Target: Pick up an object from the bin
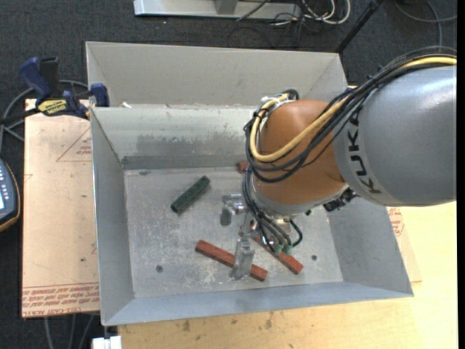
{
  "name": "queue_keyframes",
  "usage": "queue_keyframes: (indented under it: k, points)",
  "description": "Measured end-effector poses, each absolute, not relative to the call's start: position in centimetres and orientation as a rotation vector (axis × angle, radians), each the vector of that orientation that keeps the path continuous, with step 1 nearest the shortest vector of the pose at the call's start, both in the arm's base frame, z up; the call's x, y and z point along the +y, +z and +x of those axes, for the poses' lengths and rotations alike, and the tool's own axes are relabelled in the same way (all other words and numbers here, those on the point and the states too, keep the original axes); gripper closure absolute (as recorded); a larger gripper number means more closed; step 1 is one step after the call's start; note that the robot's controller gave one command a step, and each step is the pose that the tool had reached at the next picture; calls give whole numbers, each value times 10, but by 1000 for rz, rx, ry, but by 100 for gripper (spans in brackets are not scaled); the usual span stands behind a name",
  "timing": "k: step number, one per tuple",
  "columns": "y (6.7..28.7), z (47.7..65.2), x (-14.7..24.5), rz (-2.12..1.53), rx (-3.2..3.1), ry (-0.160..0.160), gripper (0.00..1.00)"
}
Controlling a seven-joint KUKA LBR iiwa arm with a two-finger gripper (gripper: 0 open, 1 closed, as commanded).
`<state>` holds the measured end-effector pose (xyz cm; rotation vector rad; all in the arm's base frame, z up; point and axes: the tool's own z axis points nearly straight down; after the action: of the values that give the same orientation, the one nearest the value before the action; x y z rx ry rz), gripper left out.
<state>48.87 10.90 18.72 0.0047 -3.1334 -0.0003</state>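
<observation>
I read the bin as grey sheet metal with a matt finish. Its floor is scuffed and scratched pale; the walls look smoother. The gripper shows bare silvery metal with a dull sheen. The orange cover is smooth and semi-gloss, plastic by its look. The arm link is smooth grey with a satin finish. The cables have smooth yellow and black sheaths. The dark green block and the reddish-brown bar are both matt; I cannot tell their material.
</observation>
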Motion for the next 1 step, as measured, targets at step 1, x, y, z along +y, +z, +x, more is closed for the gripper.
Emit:
queue_keyframes:
  k: [1]
  points:
    - [66, 507, 77, -29, -3135, 1, 0]
